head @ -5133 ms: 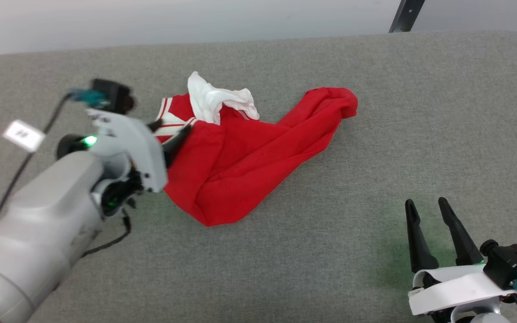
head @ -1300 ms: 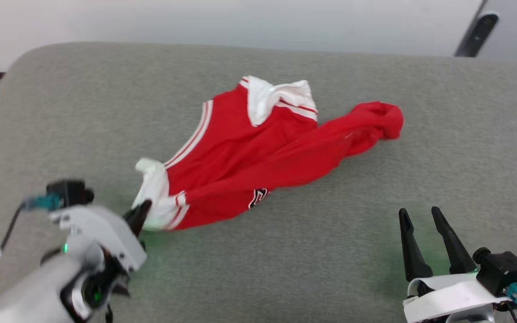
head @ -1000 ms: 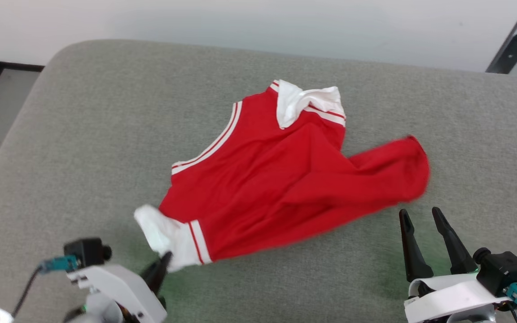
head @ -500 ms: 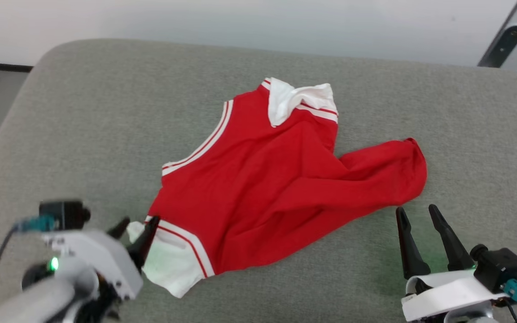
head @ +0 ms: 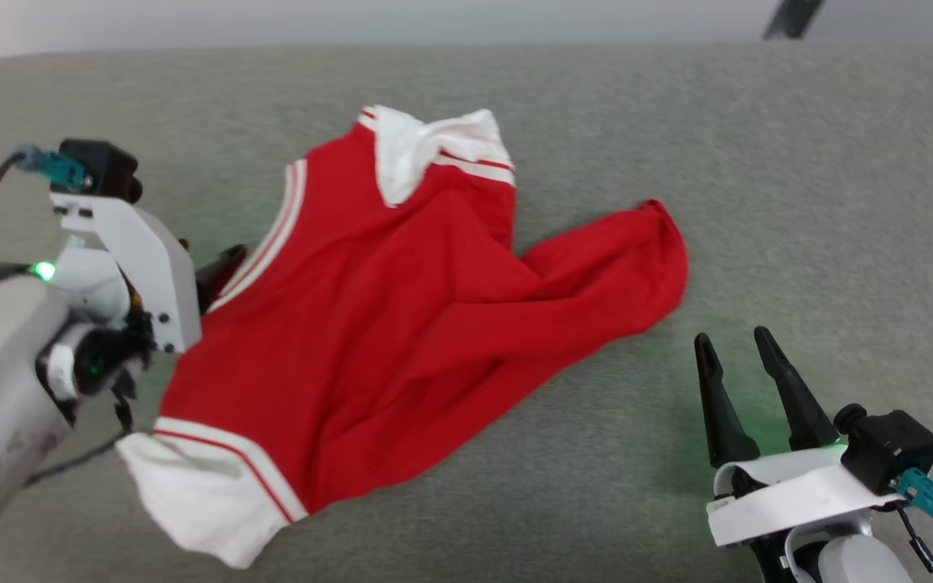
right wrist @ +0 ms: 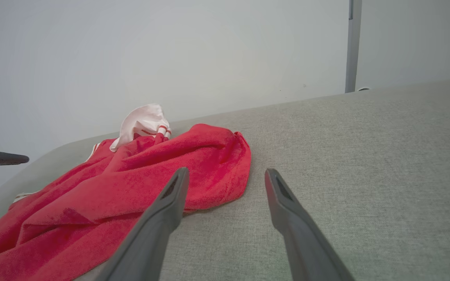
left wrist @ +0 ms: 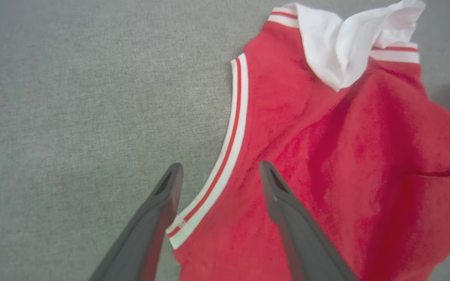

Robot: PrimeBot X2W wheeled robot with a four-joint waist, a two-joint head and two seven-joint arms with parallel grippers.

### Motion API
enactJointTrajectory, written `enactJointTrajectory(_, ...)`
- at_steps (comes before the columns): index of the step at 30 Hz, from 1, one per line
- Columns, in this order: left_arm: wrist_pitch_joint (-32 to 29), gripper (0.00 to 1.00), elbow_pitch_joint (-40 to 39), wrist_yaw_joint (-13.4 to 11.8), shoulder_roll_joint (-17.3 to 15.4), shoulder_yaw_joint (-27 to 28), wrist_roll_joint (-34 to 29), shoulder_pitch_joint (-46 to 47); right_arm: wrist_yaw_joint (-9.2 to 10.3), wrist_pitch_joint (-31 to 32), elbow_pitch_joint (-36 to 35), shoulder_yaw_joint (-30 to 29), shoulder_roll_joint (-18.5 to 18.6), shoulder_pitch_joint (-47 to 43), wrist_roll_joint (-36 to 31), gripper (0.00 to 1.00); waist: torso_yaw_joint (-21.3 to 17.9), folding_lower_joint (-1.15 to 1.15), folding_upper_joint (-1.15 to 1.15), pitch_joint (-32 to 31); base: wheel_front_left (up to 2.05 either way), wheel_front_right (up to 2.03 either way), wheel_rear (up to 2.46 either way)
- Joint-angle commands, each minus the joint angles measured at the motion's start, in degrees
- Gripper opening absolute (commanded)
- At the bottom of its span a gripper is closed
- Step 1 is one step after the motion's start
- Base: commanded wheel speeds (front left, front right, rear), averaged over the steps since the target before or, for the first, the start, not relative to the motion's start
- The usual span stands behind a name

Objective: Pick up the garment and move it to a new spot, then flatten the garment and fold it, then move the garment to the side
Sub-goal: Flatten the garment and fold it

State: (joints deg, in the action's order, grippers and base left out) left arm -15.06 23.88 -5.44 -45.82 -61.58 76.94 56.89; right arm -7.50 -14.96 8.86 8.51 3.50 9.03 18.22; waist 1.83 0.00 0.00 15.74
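Note:
The garment (head: 402, 324) lies spread and creased on the grey cushioned surface (head: 798, 202), red side up, its lettering hidden. One white sleeve end (head: 207, 502) lies at the near left, the other (head: 434, 142) is folded over at the far side. My left gripper (head: 219, 271) is at the garment's left edge. In the left wrist view it (left wrist: 221, 168) is open and straddles the white red-striped neck trim (left wrist: 233, 132) without holding it. My right gripper (head: 730, 340) is open near the front right, just short of the bunched red hem (right wrist: 217, 156).
A pale wall (right wrist: 170, 47) rises behind the surface's far edge. A dark post (head: 790, 16) stands at the back right. Bare grey fabric stretches to the right of the garment and in front of my right gripper (right wrist: 227, 171).
My left gripper dragged the garment by its white sleeve toward the near left, let go, and has since moved up to the neck trim. The head camera has shifted. My right gripper moved a little sideways.

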Motion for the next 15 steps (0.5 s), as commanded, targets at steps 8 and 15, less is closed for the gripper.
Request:
enactJointTrajectory(8, -12.8, 1.0, 18.0, 9.0, 5.0, -4.8, -2.1, 8.1, 0.02, -0.3, -1.5, 0.9, -0.4, 2.3, 0.9, 1.0, -7.9, 0.0, 0.0, 5.9, 0.0, 0.0, 0.0)
enactJointTrajectory(15, -15.0, 1.0, 25.2, 11.6, 8.4, -6.0, -2.1, 9.2, 0.02, -0.3, -1.9, 0.6, -0.6, 2.2, 1.0, 1.0, -9.0, 0.0, 0.0, 6.9, 0.0, 0.0, 0.0)
